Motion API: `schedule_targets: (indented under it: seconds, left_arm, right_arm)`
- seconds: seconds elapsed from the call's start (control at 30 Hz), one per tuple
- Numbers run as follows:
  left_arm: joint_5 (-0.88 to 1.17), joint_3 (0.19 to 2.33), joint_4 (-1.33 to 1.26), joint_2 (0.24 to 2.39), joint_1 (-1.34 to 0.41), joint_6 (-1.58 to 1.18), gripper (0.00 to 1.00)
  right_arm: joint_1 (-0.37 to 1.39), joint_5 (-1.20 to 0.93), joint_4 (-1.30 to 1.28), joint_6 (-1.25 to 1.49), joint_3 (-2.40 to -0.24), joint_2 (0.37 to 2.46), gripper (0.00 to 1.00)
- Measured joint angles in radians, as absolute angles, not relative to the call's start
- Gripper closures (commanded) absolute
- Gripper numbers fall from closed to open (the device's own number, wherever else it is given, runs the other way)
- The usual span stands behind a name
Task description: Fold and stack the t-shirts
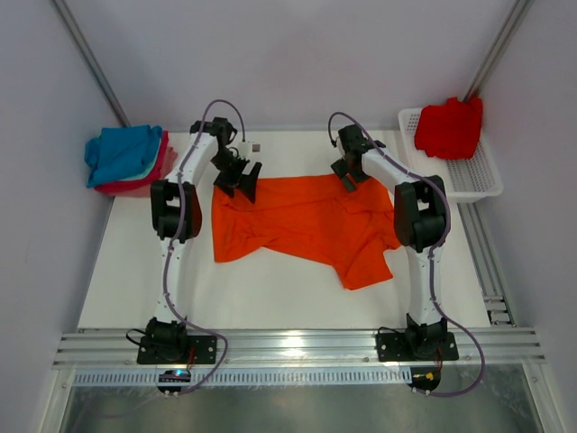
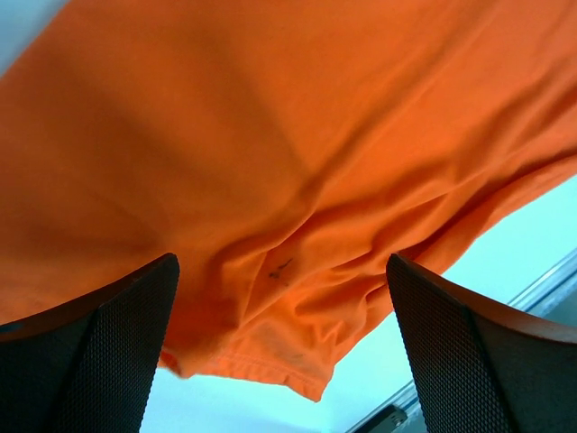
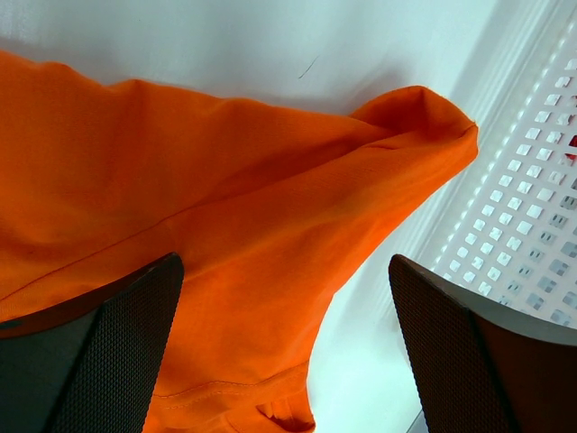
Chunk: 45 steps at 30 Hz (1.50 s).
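**While the orange t-shirt [image 1: 302, 221] lies rumpled, a clean first grip matters most**

Since it sprawls skewed across the middle of the worktop [image 1: 270, 298], with one part trailing toward the near right, the step in hand looks like taking hold of it to flatten it for a first fold. The left end effector [image 1: 242, 180] hovers over its far left edge and the right end effector [image 1: 348, 175] over its far right part. Both stand with jaws wide apart and nothing between them.

To do this well, I judge each should come down on a hem or corner rather than mid-cloth and pinch the edge only. The two should pull evenly, since uneven tension would drag the wrinkles along instead of clearing them. The right wrist view shows a raised fold of orange near the basket [image 1: 469, 180], so that side should keep off the mesh wall.

Counted:
- One orange shirt, spread out.
- One red t-shirt [image 1: 449, 126], bundled in the single white mesh basket at the far right.
- One stack at the far left, a teal-blue shirt [image 1: 122, 152] on top of pink cloth [image 1: 144, 185]: at least two pieces, the exact number hidden.
- Two end effectors
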State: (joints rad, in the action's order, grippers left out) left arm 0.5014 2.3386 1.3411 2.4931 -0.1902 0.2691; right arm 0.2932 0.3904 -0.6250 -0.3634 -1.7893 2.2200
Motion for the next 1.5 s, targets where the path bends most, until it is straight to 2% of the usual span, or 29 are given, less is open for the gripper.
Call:
schedule_targets:
  seconds: [0.37, 0.7, 1.0, 1.5]
  left_arm:
    - [0.321, 2.232, 1.345, 2.341, -0.187, 0.27, 0.01]
    - [0.35, 2.23, 1.345, 2.338, -0.187, 0.32, 0.01]
    - [0.471, 2.375, 1.341, 2.412, -0.188, 0.337, 0.01]
    - [0.39, 2.206, 1.345, 2.393, -0.191, 0.44, 0.01]
  right_arm:
    - [0.293, 0.388, -0.63, -0.363, -1.789, 2.22, 0.01]
    - [0.293, 0.386, -0.638, -0.363, -1.793, 2.221, 0.01]
    - [0.293, 0.379, -0.649, -0.359, -1.799, 2.221, 0.01]
    - [0.293, 0.375, -0.654, -0.356, -1.799, 2.221, 0.01]
